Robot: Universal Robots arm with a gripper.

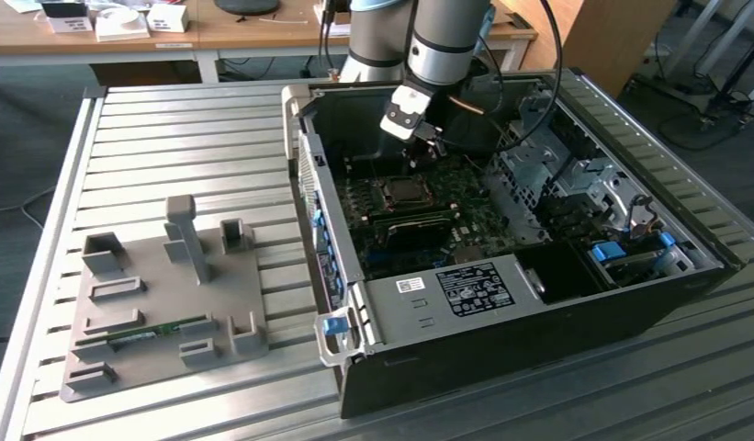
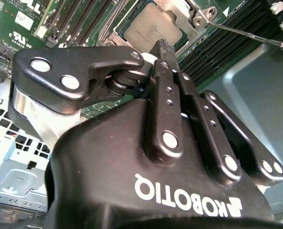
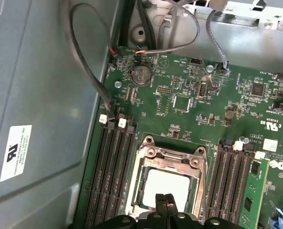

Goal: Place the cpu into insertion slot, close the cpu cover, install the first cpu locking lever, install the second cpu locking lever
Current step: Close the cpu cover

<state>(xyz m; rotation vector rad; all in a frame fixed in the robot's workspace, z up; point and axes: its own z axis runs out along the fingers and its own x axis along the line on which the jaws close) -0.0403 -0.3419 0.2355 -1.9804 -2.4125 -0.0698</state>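
The cpu (image 3: 167,187) lies in the insertion slot (image 1: 401,191) on the green motherboard, its silvery top showing through the window of the cpu cover (image 3: 172,163). The cover lies flat over it. My gripper (image 3: 164,202) hangs just above the cpu's near edge, fingertips pressed together and holding nothing. In the second wrist view the gripper (image 2: 163,47) points at the cpu (image 2: 148,26), and a thin metal locking lever (image 2: 246,33) runs out from the socket's corner over the memory slots. In the exterior view the gripper (image 1: 428,152) is inside the open computer case, just behind the slot.
Long black memory slots (image 3: 110,176) flank the socket, with a green memory stick (image 3: 253,191) seated on one side. A grey cable (image 3: 91,76) loops along the case wall. On the exterior view's left stands a grey fixture plate (image 1: 168,303) on the ribbed table.
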